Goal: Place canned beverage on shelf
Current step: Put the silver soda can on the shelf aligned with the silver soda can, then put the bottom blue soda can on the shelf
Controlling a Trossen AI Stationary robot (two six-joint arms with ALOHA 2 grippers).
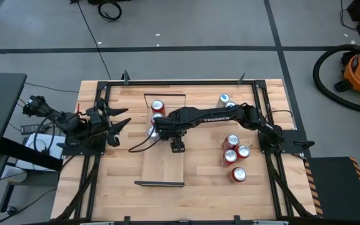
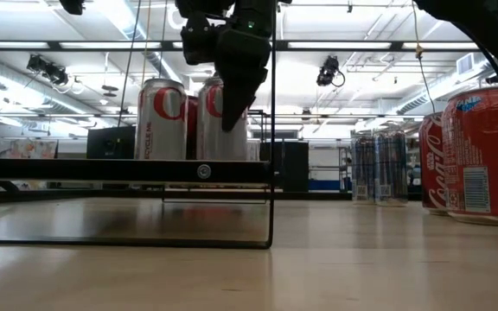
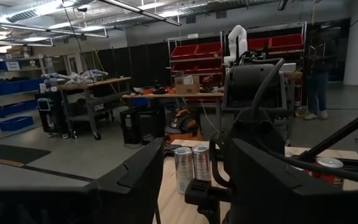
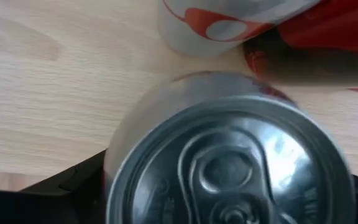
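Silver canned beverage [image 1: 150, 132] with red lettering stands upright on the long light-wood shelf board [image 1: 162, 165], centre of the high view, just left of the right gripper [image 1: 157, 129].

Right gripper fingers stand apart on either side of a second silver can, to the right of that one; whether they touch it cannot be told. Two more cans, both red, stand on the board directly above the first silver can in frame. Left gripper [image 1: 119, 122] waits at the left table edge, fingers spread, holding nothing. Four red cans [image 1: 235, 156] cluster on the plank tabletop [image 1: 117, 187] at right-centre.
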